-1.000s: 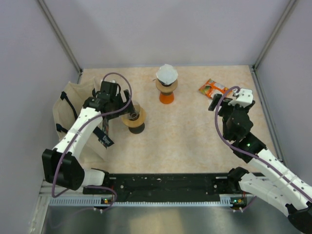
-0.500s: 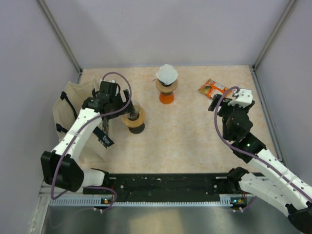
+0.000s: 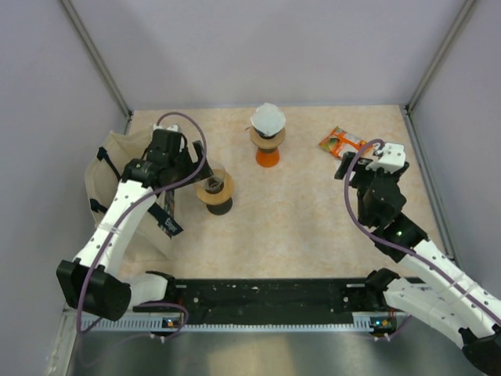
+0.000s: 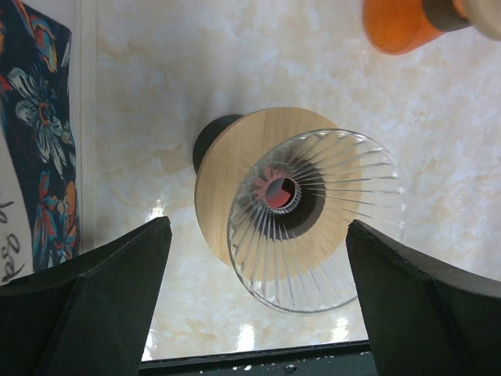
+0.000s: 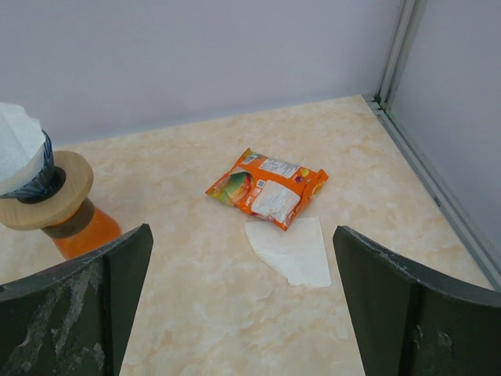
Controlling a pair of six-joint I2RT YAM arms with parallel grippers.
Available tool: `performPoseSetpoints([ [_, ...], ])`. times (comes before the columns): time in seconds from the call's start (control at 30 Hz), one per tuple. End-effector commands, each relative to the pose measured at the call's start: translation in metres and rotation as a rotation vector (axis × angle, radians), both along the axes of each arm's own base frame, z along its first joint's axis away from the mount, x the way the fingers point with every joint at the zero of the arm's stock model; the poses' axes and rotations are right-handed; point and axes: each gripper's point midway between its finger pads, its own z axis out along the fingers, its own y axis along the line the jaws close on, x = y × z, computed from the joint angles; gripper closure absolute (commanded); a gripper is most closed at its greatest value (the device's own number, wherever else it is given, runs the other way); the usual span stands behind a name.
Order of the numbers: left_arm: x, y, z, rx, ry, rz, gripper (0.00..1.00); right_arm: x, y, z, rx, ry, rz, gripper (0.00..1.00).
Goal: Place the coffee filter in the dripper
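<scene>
A glass dripper [image 4: 313,219] with a wooden collar stands on a black base left of centre [image 3: 214,189]; it holds no filter. My left gripper [image 4: 257,229] is open and empty, hovering just left of it [image 3: 194,168]. A flat white paper filter [image 5: 293,251] lies on the table beside an orange packet [image 5: 266,188]. My right gripper [image 5: 243,235] is open and empty, above and short of that filter, at the right in the top view [image 3: 358,160]. A second dripper on an orange stand [image 3: 268,135] holds a white filter.
A cloth bag [image 3: 117,184] with a floral lining [image 4: 35,141] lies at the left edge. The orange packet [image 3: 341,141] sits at the back right. Grey walls close off the table on three sides. The orange stand [image 5: 74,227] is left of my right gripper.
My left arm has risen a little, still beside the glass dripper. The right arm has not moved.
</scene>
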Motion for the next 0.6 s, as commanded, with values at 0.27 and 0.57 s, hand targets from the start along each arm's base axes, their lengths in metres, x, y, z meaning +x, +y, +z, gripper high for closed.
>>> performPoseSetpoints([
  [0.27,-0.006,0.002,0.12,-0.07,-0.362,-0.012,0.01,0.029,-0.004,-0.043,0.061,0.215,0.032,0.02],
  [0.57,-0.031,-0.064,0.137,-0.265,-0.508,-0.392,0.01,0.099,-0.017,-0.126,-0.402,0.625,0.319,0.02],
])
